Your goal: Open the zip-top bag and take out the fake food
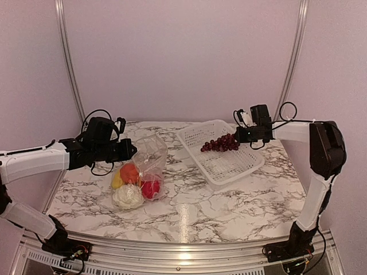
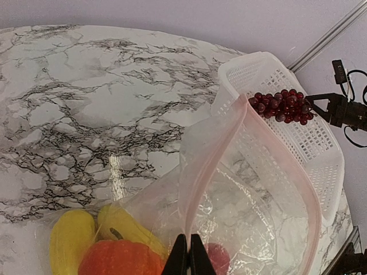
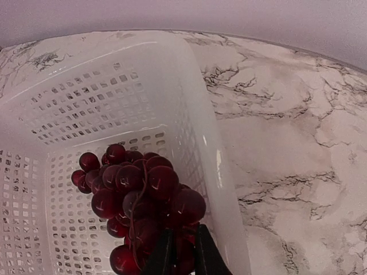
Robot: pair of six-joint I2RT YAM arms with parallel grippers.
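The marble worktop (image 1: pixel 229 212) has the white lattice basket (image 1: pixel 243 169) at centre-right of the top view. Left of centre is the zip-top bag (image 1: pixel 150 150), standing up with its mouth gaping.

I'd call the opening part done. In the left wrist view the pink zip strip is split into two rails that spread apart toward the bottom of the frame. The emptying part looks barely begun, though.

Most of the fake food (image 1: pixel 129 172) sits low in the bag. There's an orange piece, two yellow ones beside it, a cream-white one toward the bottom of the frame and a red one on the right (whether the cream one is fully inside the plastic, I can't tell from above). Only the grape bunch (image 1: pixel 221 143) is out. It's hanging over the basket, not resting in it as far as I can see.

Looks-wise, the bag is clear, thin and crinkly and catches glare, and only the zip edge seems to have any stiffness. The grapes are glossy dark red-purple.

The left claw (image 2: pixel 188 258) is pinched closed on the bag's zip edge at the bottom of its wrist view, propping the mouth up. The right claw (image 3: pixel 182 252) is clamped on the stem end of the grapes, jaws nearly together. My guess is there are five pieces left after this one.
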